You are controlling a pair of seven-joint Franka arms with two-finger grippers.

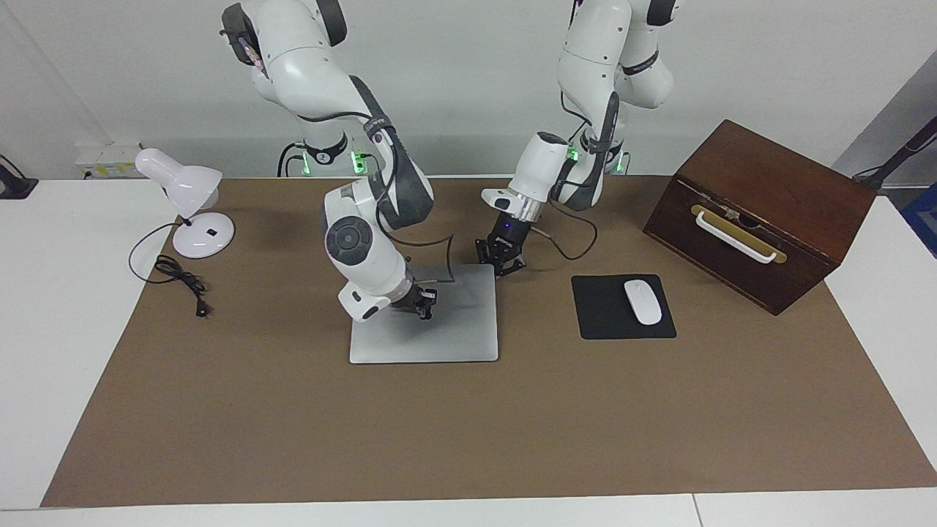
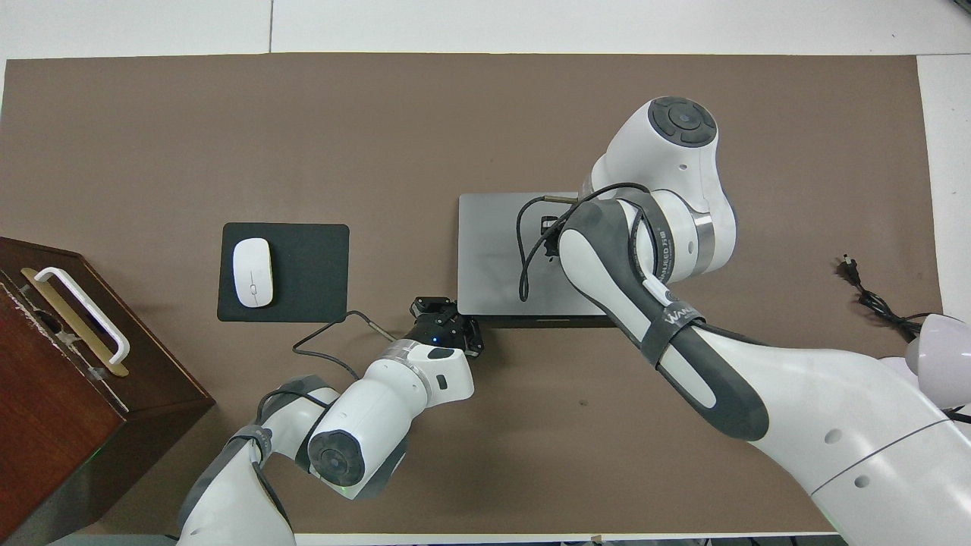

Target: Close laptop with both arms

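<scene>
The silver-grey laptop (image 1: 446,333) lies flat on the brown mat with its lid down; it also shows in the overhead view (image 2: 493,258). My right gripper (image 1: 420,301) rests low on the lid, near its middle, and hides the logo; the overhead view shows it (image 2: 548,227) over the lid. My left gripper (image 1: 500,258) points down at the laptop's corner nearest the robots, toward the left arm's end of the table, and shows beside that corner in the overhead view (image 2: 447,324).
A black mouse pad (image 1: 600,322) with a white mouse (image 1: 642,301) lies beside the laptop toward the left arm's end. A dark wooden box (image 1: 761,212) with a white handle stands past it. A white desk lamp (image 1: 187,194) and its cord (image 1: 179,282) sit at the right arm's end.
</scene>
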